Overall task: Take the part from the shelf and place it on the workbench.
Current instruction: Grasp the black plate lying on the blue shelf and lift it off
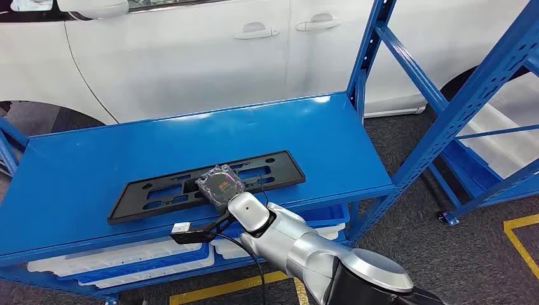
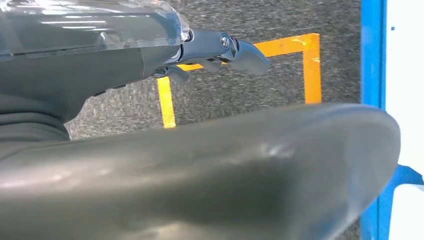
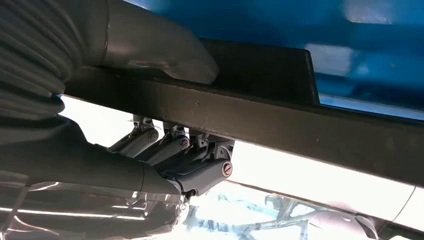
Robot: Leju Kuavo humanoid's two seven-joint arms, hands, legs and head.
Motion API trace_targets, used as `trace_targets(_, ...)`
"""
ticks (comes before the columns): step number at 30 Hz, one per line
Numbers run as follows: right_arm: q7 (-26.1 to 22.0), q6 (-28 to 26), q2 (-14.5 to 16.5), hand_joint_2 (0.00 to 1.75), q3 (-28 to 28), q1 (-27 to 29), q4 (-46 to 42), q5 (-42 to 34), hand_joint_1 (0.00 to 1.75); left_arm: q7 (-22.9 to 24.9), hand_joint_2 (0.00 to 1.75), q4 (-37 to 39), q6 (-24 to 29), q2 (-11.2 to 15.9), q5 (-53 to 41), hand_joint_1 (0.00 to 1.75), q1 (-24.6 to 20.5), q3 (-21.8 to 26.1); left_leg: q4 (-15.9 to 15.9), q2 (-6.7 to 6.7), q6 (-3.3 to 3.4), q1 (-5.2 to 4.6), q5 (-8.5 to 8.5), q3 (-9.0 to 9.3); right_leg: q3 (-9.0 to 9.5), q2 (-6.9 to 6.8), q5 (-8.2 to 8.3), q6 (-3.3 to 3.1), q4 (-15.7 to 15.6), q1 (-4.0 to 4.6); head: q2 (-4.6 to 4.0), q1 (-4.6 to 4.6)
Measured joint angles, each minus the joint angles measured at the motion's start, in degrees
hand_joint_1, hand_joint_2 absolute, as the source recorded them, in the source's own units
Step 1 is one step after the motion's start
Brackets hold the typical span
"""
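The long black plastic frame-shaped part (image 1: 206,182) lay on the blue metal shelf (image 1: 95,171), and the right hand (image 3: 165,125) gripped its near edge (thumb beneath, dark fingers (image 3: 170,150) curled over the top). The left hand (image 2: 215,50) hung over grey floor, holding nothing, fingers apart.

part (image 1: 191,184): black | shelf (image 1: 76,165): bright blue | car (image 1: 191,57): white | floor (image 1: 419,241): dark grey, yellow tape lines (image 1: 521,238) | right arm (image 1: 305,248): silver

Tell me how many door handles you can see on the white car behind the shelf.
2. One door handle sits on the left door panel, the other door handle just right of the door seam. More may be hidden beyond the picture's edges.
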Motion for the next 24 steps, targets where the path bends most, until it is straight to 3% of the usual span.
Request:
trace_targets(5, 0.3, -0.1, 0.0, 1.75, 0.0, -0.4, 0.0, 0.0, 1.52, 0.7, 0.00, 0.0, -0.3, -0.2, -0.6, 0.00, -0.2, -0.8, -1.6, -0.17, 1.31, -0.37, -0.11, 0.33, -0.54, 0.05, -0.02, 1.01, 0.3, 0.17, 0.00, -0.01)
trace_targets(7, 0.6, -0.2, 0.0, 1.75, 0.0, -0.7, 0.0, -0.1, 1.52, 0.9, 0.00, 0.0, -0.7, -0.3, -0.7, 0.00, -0.4, -1.0, -1.8, -0.11, 2.02, -0.18, 0.14, 0.36, -1.27, 0.04, -1.34, 1.68, 2.1, 0.04, 0.00, 0.00)
trace_targets(8, 0.6, -0.4, 0.0, 1.75, 0.0, -0.9, 0.0, -0.2, 1.52, 0.8, 0.00, 0.0, -0.9, -0.3, -0.7, 0.00, -0.6, -1.1, -1.9, -0.08, 2.31, -0.09, 0.24, 0.36, -2.41, 0.03, -2.86, 1.99, 4.6, -0.05, 0.00, 0.00)
trace_targets(10, 0.4, -1.1, -0.1, 1.75, 0.0, -1.0, 0.1, -0.5, 1.52, 0.3, 0.00, 0.0, -1.1, -0.3, -0.5, 0.00, -0.9, -1.1, -1.9, -0.04, 2.60, -0.08, 0.28, 0.25, -6.15, 0.00, -6.56, 2.37, 12.6, -0.31, 0.00, 0.00)
trace_targets(11, 0.1, -1.9, -0.1, 1.75, -0.1, -1.0, 0.2, -0.7, 1.52, -0.2, 0.00, 0.0, -1.1, -0.3, -0.2, 0.00, -1.0, -1.1, -1.9, -0.04, 2.61, -0.08, 0.28, 0.22, -7.82, 0.00, -7.59, 2.47, 15.9, -0.43, 0.00, 0.00)
trace_targets(12, -0.5, -2.9, -0.1, 1.75, -0.3, -1.0, 0.3, -0.9, 1.52, -0.6, 0.00, 0.0, -1.0, -0.3, 0.4, 0.00, -1.0, -1.1, -1.9, -0.05, 2.60, -0.08, 0.27, 0.22, -8.68, 0.00, -7.57, 2.50, 17.5, -0.53, 0.00, 0.00)
trace_targets(13, -1.3, -4.1, -0.1, 1.75, -0.7, -1.1, 0.3, -1.3, 1.52, -1.1, 0.00, 0.0, -0.9, -0.3, 1.0, 0.00, -1.1, -1.0, -1.9, -0.08, 2.57, -0.08, 0.26, 0.24, -8.41, -0.01, -6.42, 2.43, 16.7, -0.61, 0.00, 0.00)
trace_targets(15, -3.3, -7.0, -0.1, 1.75, -1.9, -1.6, 0.3, -2.3, 1.52, -2.0, 0.00, 0.0, -1.1, -0.4, 2.1, 0.00, -1.2, -0.9, -1.8, -0.16, 2.44, -0.08, 0.17, 0.31, -5.08, -0.01, -2.15, 1.91, 9.2, -0.60, 0.00, 0.00)
trace_targets(17, -5.7, -9.7, -0.1, 1.75, -3.4, -2.4, 0.0, -3.4, 1.52, -2.8, 0.00, 0.0, -1.5, -0.5, 2.9, 0.00, -1.3, -0.8, -1.7, -0.20, 2.05, -0.25, 0.11, 0.10, -2.09, -0.01, 0.40, 1.32, 2.3, -0.29, 0.00, -0.01)
trace_targets(21, -15.4, -13.0, -0.3, 1.75, -9.9, -3.0, -3.2, -9.8, 1.52, -2.7, 0.00, 0.0, -1.6, -0.3, 4.1, 0.00, -1.1, 0.0, -1.7, -0.16, 0.76, -0.21, -0.02, -0.23, -1.47, 0.09, 0.69, 0.54, 0.1, -0.12, 0.00, -0.01)
trace_targets(22, -18.6, -12.5, -0.5, 1.75, -12.7, -2.7, -5.3, -12.7, 1.52, -2.4, 0.00, 0.0, -1.5, -0.2, 4.3, 0.00, -1.0, 0.2, -0.8, -0.14, 0.51, -0.18, -0.69, -0.58, -1.33, 0.05, 0.83, 0.21, -0.2, -0.26, 0.00, -0.01)
trace_targets(24, -24.4, -9.1, -1.3, 1.75, -18.7, -1.4, -11.3, -19.1, 1.52, -1.6, 0.00, 0.0, -1.3, 0.0, 4.7, 0.00, -0.7, 0.6, 4.4, -0.10, 0.16, -0.05, -3.79, -2.88, -1.05, -0.12, 0.96, -0.26, -0.6, -0.43, 0.00, -0.02)
